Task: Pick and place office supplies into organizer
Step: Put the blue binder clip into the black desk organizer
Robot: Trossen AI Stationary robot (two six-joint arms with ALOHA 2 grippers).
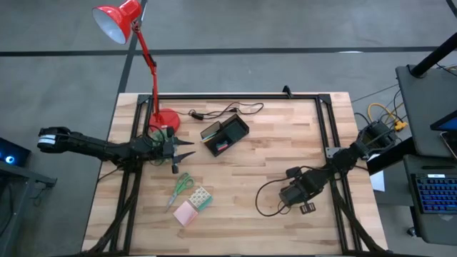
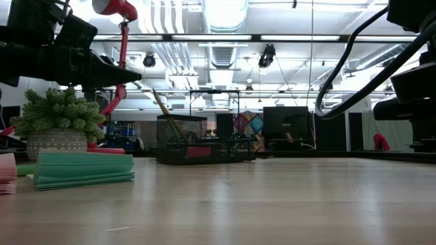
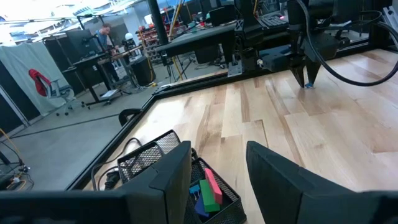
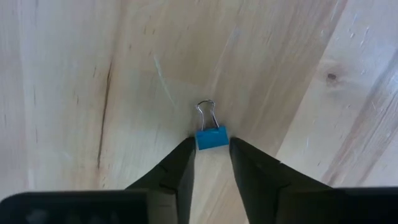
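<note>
Wooden table: blue binder clip between right gripper fingers.

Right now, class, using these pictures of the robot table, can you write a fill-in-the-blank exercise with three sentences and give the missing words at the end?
1. The binder clip between the right claw fingertips is coloured ____.
2. The pink sticky-note pad lies on the table next to the green-handled ____.
3. The desk lamp standing behind the left claw is coloured ____.

Missing words: blue; scissors; red
</note>
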